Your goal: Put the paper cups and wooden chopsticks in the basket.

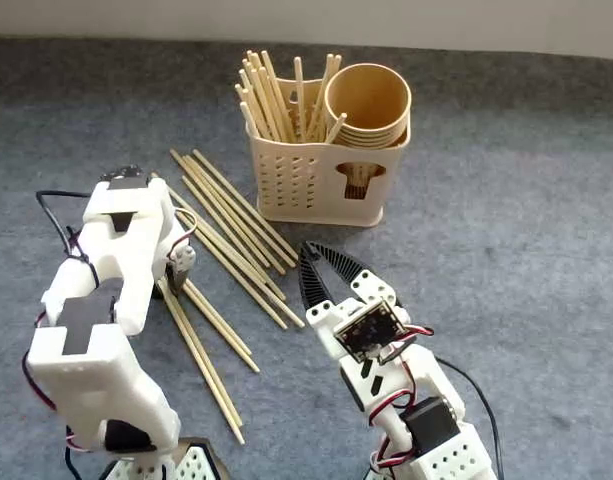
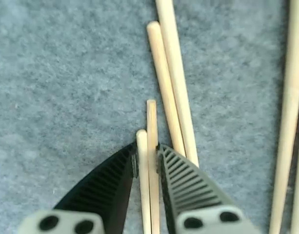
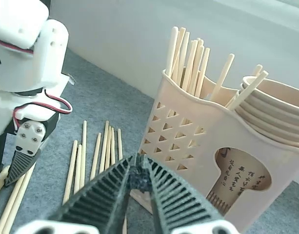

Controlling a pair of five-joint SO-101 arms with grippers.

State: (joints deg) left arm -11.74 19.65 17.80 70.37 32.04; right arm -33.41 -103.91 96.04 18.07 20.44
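Currently seeing left gripper (image 2: 147, 148) clamped on two held chopsticks (image 2: 151, 122) lying flat on grey carpet (image 1: 506, 220), left of centre in the high view, with more loose chopsticks (image 1: 236, 225) fanned across the middle. Also seeing right gripper (image 3: 138, 168) with fingers pressed together on nothing, lower centre, just below the basket (image 1: 316, 185). Finding stacked paper cups (image 1: 369, 100) in the basket's right compartment at top centre, and upright chopsticks (image 1: 271, 95) bundled in its left one.
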